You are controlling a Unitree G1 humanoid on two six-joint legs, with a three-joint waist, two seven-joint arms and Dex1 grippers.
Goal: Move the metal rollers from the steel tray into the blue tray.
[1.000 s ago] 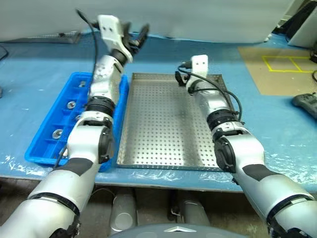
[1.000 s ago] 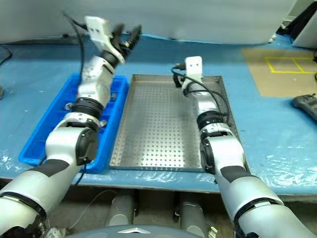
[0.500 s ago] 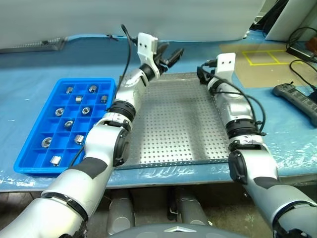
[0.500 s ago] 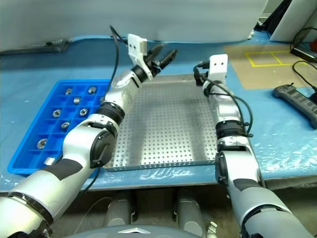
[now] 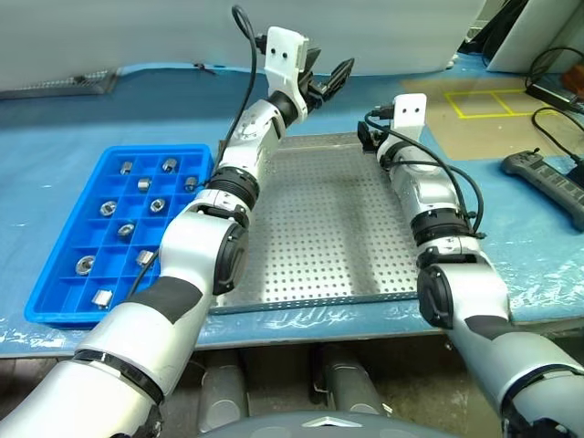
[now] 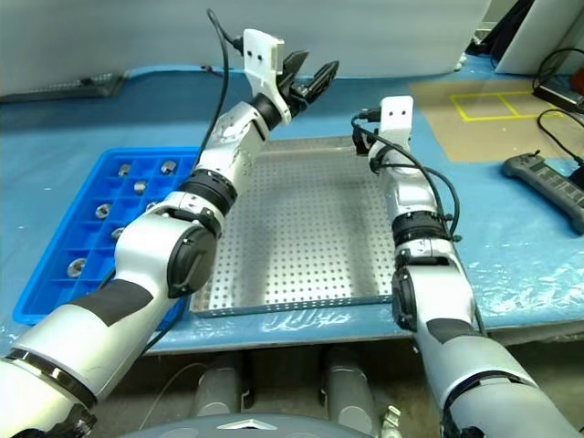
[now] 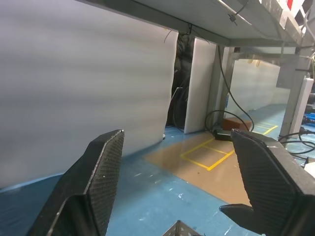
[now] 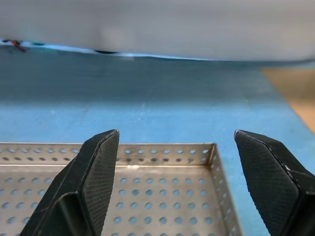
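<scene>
1. Swung rightward off the blue tray (image 5: 55, 301), the left pincer (image 5: 328, 75) hangs spread and empty above the steel tray's (image 5: 365, 294) far rim.
2. Right pincer (image 8: 172, 182), also agape, holds nothing there.
3. Rollers (image 5: 109, 207) all sit in the blue tray; further reaching risks needlessly knocking the bare steel tray.

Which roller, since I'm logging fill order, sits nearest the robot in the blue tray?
The roller in the row closest to the blue tray's front rim; every other visible one lies farther back.

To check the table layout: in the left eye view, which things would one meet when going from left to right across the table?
blue tray holding metal rollers → steel tray → yellow floor marking → black handheld controller.
</scene>
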